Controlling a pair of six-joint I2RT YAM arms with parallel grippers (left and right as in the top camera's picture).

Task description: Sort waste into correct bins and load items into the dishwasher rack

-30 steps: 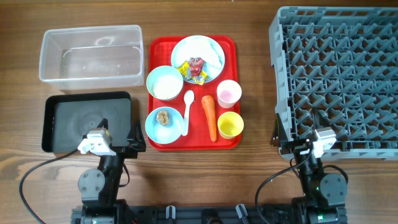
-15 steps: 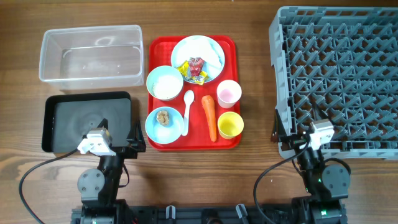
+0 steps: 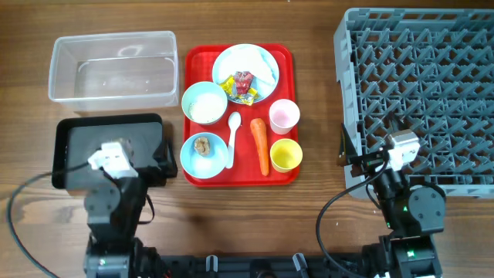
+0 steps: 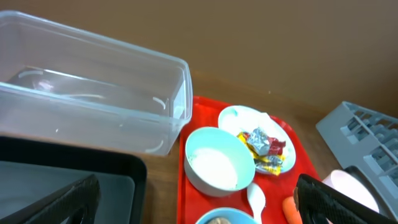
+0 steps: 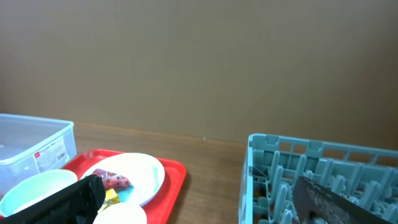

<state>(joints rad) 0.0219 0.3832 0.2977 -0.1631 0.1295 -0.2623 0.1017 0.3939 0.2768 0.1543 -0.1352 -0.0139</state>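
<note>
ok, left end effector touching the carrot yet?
Apart. Overhead shows the left end effector by the black tray, the carrot lying on the red tray.

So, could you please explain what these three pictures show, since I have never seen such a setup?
It is a robot with two arms at a table. One picture looks down from above; the other two come from cameras on the wrists, so the dark shapes at their lower corners are each arm's own fingers. The left gripper and right gripper are open and hold nothing. On the table sit a clear tub, a black tray, a grey rack, and a red tray carrying a plate with wrappers, two bowls, two cups, a spoon and a carrot.
</note>
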